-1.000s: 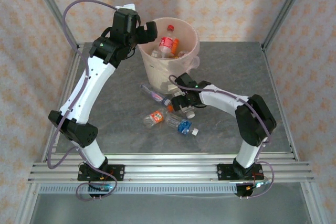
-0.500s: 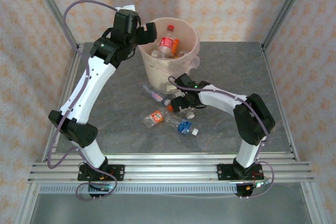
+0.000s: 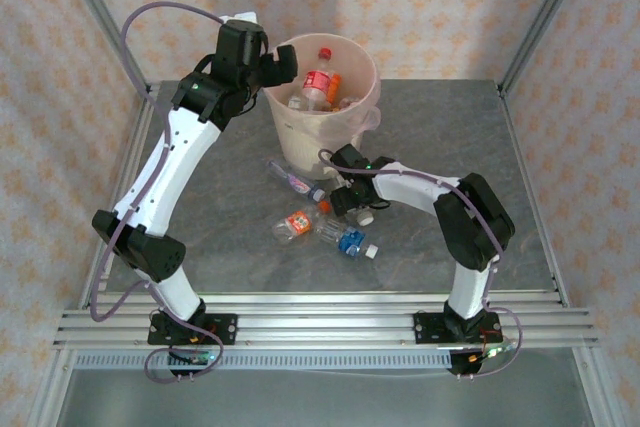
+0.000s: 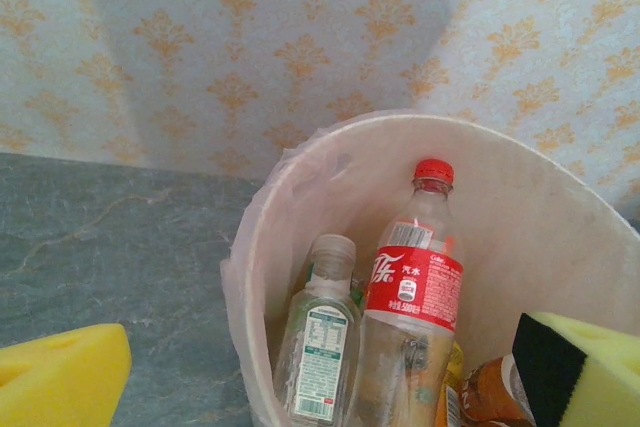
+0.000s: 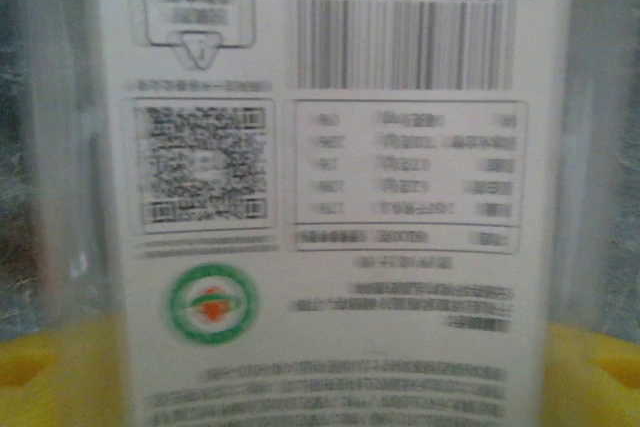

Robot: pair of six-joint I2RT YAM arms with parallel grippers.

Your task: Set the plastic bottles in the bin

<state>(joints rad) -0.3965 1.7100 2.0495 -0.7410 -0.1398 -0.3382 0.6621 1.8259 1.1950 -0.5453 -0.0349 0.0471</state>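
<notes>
The cream bin with its pinkish liner stands at the table's middle back and holds several bottles, among them a tall red-labelled one and a clear white-labelled one. My left gripper hovers open at the bin's left rim, nothing between its yellow fingers. On the table lie a purple-labelled bottle, an orange-labelled one and a blue-labelled one. My right gripper is low over a white-capped bottle, whose white label sits between the wide-apart yellow pads.
A white cap sits on the blue-labelled bottle. Metal frame posts rise at the table's back corners, and patterned walls close in behind. Grey tabletop spreads to the right of the bin.
The right arm's elbow and forearm have swung left and the gripper has closed in on the white-capped bottle. The left arm has barely moved.
</notes>
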